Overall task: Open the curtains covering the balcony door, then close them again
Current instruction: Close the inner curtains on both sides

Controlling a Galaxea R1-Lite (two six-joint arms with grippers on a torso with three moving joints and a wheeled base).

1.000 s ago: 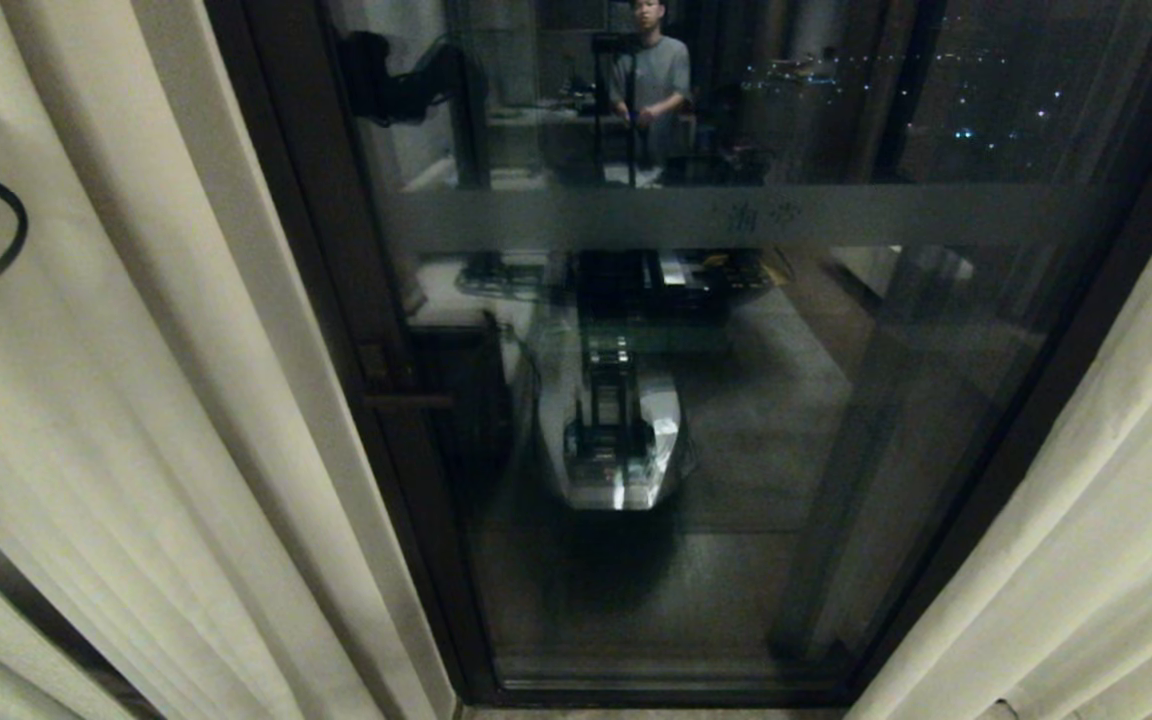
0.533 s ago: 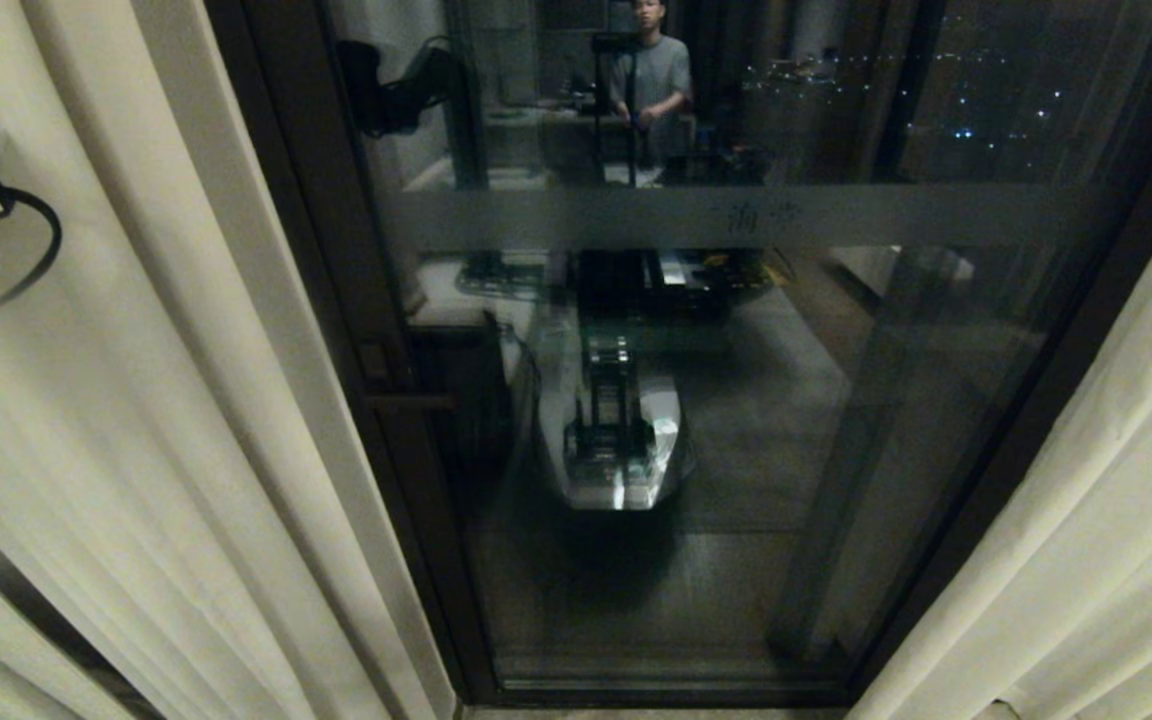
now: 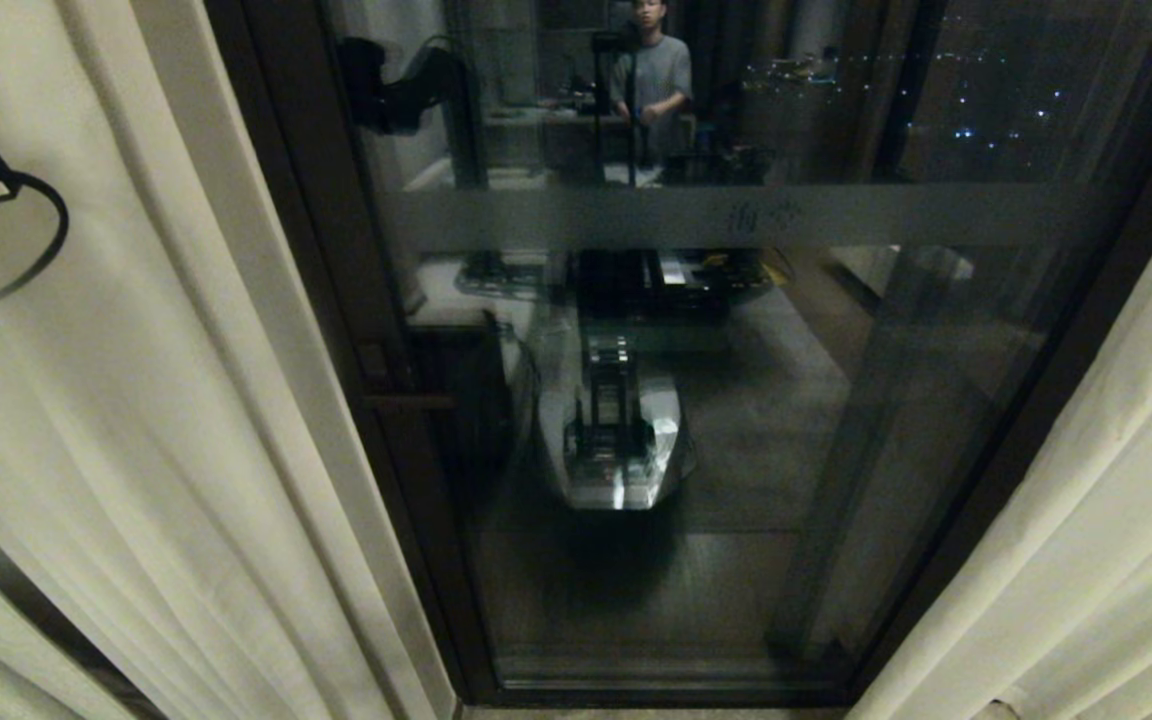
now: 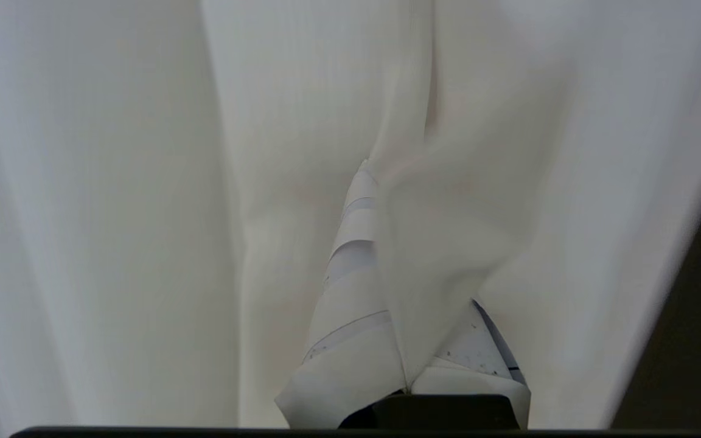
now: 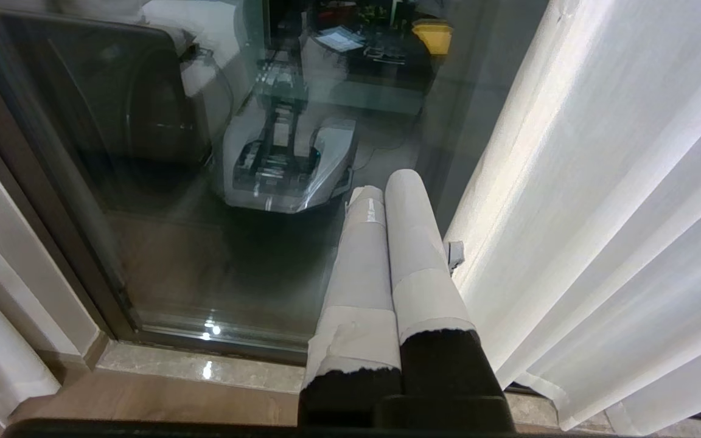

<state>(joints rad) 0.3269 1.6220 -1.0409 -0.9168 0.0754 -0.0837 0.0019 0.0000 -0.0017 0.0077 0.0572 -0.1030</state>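
Curtains (image 3: pixel 156 420) are hanging drawn apart at both sides of the balcony door (image 3: pixel 716 400), so the dark glass is showing in full between the two cream panels; by that lie, the opening half looks done and the closing half is what is being set up. In the left wrist view the left hand (image 4: pixel 408 267) is pinching a fold of the left curtain panel (image 4: pixel 448 231) between its taped fingers (image 4: pixel 350 304), closed tight on the cloth (the fabric is bunching and wrapping over one finger), which is the sort of hold needed to drag the panel back across the glass. From the head camera only a dark part of that arm and its looping cable (image 3: pixel 26 260) are peeking in at the left edge, against the pleats. The right hand (image 5: pixel 390 243) is idling low, just beside the right curtain panel (image 5: pixel 600 213) and pointing at the glass, its fingers pressed together and gripping nothing. A person is appearing as a reflection high in the pane. On the frosted band (image 3: pixel 636 215) some faint characters are showing, too dim to read, and no other label is legible
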